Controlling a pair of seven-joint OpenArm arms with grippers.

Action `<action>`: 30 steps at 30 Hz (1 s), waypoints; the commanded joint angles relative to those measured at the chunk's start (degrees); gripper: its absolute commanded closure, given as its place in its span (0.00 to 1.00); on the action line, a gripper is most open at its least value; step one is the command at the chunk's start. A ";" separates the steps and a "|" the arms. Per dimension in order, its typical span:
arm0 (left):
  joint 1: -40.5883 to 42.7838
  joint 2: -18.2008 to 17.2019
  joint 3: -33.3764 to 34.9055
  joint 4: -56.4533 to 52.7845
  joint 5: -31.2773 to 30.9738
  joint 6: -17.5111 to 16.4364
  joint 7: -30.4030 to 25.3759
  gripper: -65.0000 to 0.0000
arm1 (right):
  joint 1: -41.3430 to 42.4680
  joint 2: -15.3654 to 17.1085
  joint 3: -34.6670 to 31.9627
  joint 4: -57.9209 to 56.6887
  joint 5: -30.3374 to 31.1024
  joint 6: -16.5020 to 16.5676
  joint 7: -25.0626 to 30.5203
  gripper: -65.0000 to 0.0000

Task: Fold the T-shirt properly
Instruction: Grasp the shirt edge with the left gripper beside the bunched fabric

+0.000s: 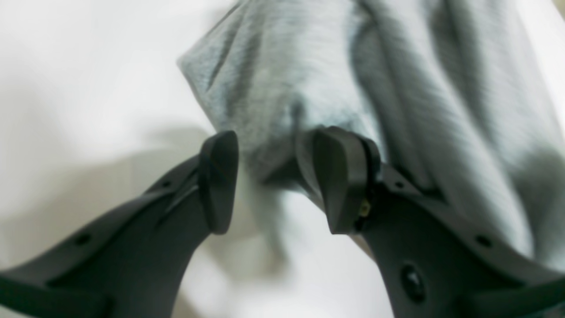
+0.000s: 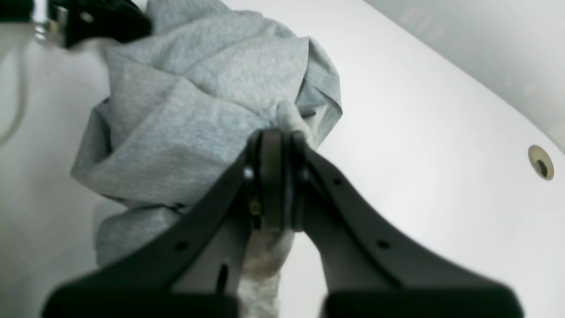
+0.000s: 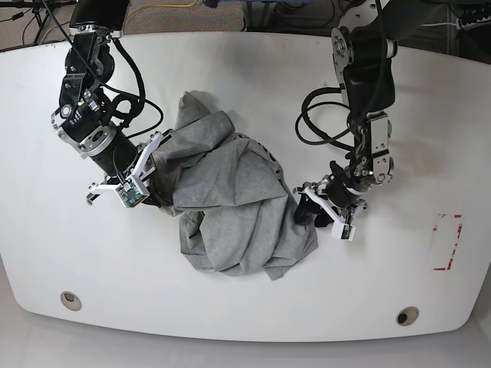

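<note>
The grey T-shirt (image 3: 230, 199) lies in a crumpled heap in the middle of the white table (image 3: 253, 69); its lettering is hidden. My right gripper (image 3: 156, 190), on the left of the base view, is shut on a bunch of the shirt's left side; the right wrist view shows its jaws (image 2: 278, 145) pinched on the grey cloth (image 2: 198, 101). My left gripper (image 3: 307, 208) is at the shirt's right edge. In the left wrist view it (image 1: 276, 176) is open, with a fold of the shirt (image 1: 273, 88) just beyond and between the fingertips (image 1: 219, 176).
Two round holes sit near the table's front edge (image 3: 70, 300) (image 3: 406, 315); one also shows in the right wrist view (image 2: 540, 162). A red outline mark (image 3: 447, 241) is at the right. Black cables (image 3: 322, 115) hang off both arms.
</note>
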State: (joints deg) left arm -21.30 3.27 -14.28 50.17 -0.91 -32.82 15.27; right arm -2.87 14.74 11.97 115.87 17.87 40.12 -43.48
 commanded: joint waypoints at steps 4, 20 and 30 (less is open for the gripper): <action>-3.89 -0.23 2.72 -5.65 -0.98 1.30 -5.73 0.54 | 0.81 0.42 0.38 1.09 0.55 -0.12 1.68 0.96; -5.73 -0.32 4.39 -13.82 -0.98 1.48 -8.81 0.69 | 0.90 0.42 0.38 1.09 0.55 -0.12 1.68 0.96; -5.47 -0.76 4.39 -13.56 -0.90 2.88 -8.81 1.00 | 0.90 0.33 2.32 1.00 0.55 -0.12 1.68 0.96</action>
State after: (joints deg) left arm -25.82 2.81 -10.02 36.01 -2.42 -30.57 5.52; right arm -2.92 14.66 12.93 115.87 17.89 40.23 -43.53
